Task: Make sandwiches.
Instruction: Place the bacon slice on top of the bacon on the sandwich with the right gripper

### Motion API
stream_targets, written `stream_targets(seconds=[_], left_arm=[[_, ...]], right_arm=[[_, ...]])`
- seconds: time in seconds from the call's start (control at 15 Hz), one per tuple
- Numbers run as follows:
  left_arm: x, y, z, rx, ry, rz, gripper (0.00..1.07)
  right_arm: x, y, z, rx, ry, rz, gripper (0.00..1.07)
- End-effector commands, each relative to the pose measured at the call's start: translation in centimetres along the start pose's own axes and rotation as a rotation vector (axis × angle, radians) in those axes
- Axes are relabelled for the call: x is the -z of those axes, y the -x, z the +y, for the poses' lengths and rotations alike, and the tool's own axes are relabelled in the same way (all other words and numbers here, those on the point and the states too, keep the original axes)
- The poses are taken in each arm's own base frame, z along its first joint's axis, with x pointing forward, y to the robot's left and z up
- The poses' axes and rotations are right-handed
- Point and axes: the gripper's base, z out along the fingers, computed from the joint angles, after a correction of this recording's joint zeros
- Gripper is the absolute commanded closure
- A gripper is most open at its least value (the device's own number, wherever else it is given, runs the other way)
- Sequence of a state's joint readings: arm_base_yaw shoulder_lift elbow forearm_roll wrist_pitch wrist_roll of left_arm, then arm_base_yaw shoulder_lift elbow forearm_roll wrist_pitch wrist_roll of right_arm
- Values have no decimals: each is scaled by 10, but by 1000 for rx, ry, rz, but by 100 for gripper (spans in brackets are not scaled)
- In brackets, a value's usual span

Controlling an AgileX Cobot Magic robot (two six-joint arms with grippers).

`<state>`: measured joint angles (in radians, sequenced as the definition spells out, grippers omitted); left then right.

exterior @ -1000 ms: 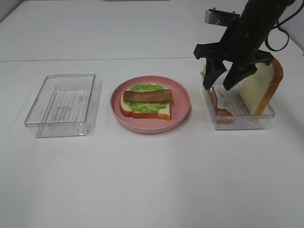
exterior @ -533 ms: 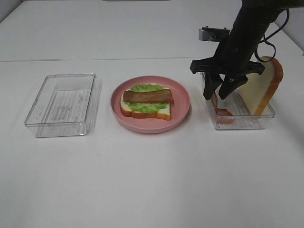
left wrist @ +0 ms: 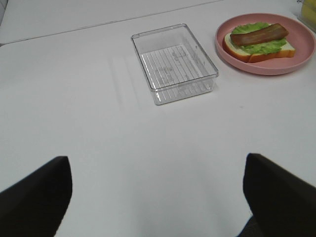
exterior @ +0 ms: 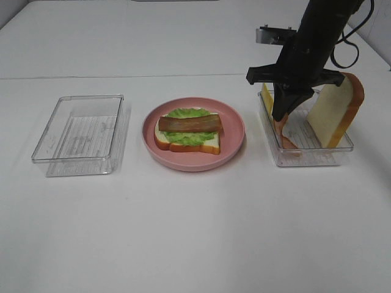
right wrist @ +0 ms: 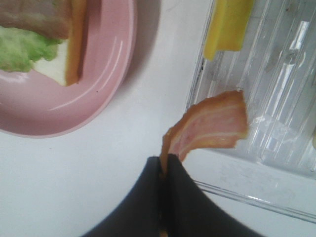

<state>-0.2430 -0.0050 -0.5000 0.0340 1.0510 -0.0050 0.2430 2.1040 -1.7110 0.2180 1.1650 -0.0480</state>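
Over clear rectangular plastic tray (exterior: 308, 157), right side: right end effector (exterior: 282, 116) clamped on pink-striped ham slice (right wrist: 212, 126). Half-built sandwich (exterior: 188, 131), bread, lettuce and bacon, on round pink plate (exterior: 194, 166). Left end effector (left wrist: 155, 195) spread wide.

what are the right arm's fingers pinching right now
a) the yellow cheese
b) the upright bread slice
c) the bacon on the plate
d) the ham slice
d: the right arm's fingers are shut on one end of the pink ham slice, while the yellow cheese lies apart in the clear tray.
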Motion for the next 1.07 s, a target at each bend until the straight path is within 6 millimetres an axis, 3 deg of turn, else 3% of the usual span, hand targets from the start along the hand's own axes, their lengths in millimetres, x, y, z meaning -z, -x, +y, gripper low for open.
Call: stream_targets(seconds=[0.07,0.2,0.47,0.67,0.87,0.93,1.07], left_arm=[[3,-1,0,4,-1,-26,18],[3,-1,0,4,-1,-26,18],[3,-1,0,4,-1,-26,18],[3,-1,0,3,-1,-26,18],[3,-1,0,3,-1,-26,18],[3,-1,0,3,-1,-26,18],[3,-1,0,3,-1,-26,18]], right_arm=[[44,-2,18,27,80,-80,107],[75,-5,40,63,271,-160,107],[77,13,66,108,567,-308,107],[55,32,78,60,636,-381,107],[11,47,104,15,700,-385,107],[-13,53,114,-11,691,-382,107],[-30,55,108,-29,669,-341,107]])
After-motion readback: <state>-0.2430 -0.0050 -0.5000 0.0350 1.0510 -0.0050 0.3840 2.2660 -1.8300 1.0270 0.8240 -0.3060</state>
